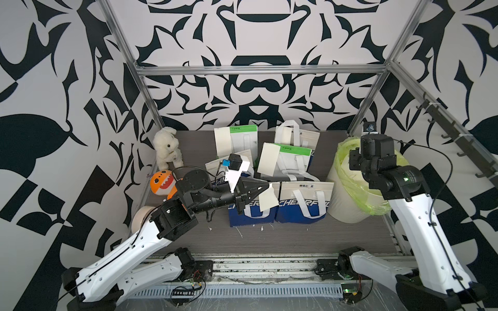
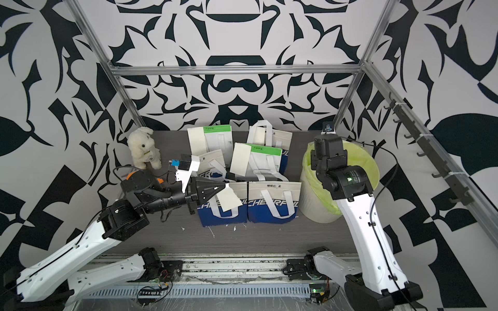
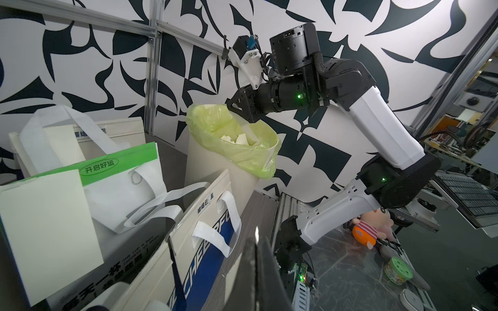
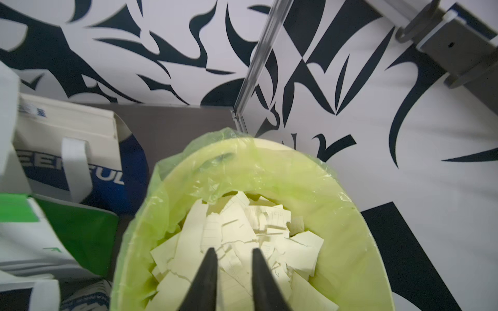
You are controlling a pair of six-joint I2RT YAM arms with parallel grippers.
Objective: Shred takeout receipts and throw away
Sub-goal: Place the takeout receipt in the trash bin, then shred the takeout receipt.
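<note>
Right wrist view: the right gripper [image 4: 233, 258] hangs over the mouth of the bin [image 4: 350, 215]. Its two dark fingers [image 4: 210, 272] are parted and nothing sits between them. Directly beneath, inside the yellow-green liner [image 4: 188, 167], lies a heap of torn pieces [image 4: 242, 229]. They are cream-white with ragged edges, lie overlapped at all angles, and some show faint ruled lines. In both top views the arm's own wrist hides this gripper.

In both top views the left gripper [image 1: 269, 185] reaches level over the front row of bags, well apart from the bin. Its jaws are closed on a scrap [image 1: 268, 200] of receipt. The scrap hangs from the tips down across the face of the front left bag [image 1: 234, 219]. It is blank and cream-white, roughly four-sided, with an uneven torn edge and one lower corner curling outward.

Three whole receipts lie on the bags beyond that gripper, none touching it. The nearest slip [image 1: 268, 159] lies tilted on the green-topped bag [image 1: 295, 150] in the middle. Another slip [image 1: 222, 142] lies on the back left bag, and a third slip [image 1: 283, 136] lies under the handles of the back right bag. All three are plain cream rectangles (no print shows on them).
</note>
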